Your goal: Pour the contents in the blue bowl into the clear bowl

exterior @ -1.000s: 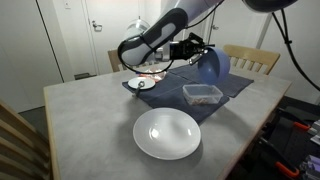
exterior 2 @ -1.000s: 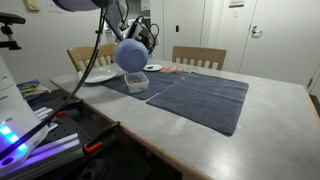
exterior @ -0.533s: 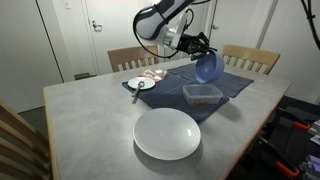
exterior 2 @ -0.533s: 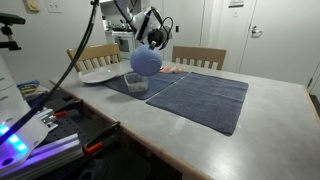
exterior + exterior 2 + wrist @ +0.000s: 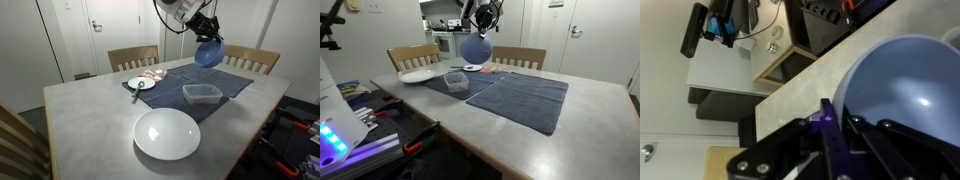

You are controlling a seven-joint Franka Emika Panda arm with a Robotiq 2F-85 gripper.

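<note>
Counter: carries the clear bowl.
Blue bowl: aloft and tipped, its interior bare in the wrist view.
Tool: pinching the blue bowl's rim.
Contents: none visible in the blue bowl; pour likely done, set-down left.

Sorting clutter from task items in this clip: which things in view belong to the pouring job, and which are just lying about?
Job in hand:
gripper, shut on the blue bowl, held up above the table
clear bowl, on the dark cloth

Lying about:
white plate
small saucer
wooden chairs
</note>
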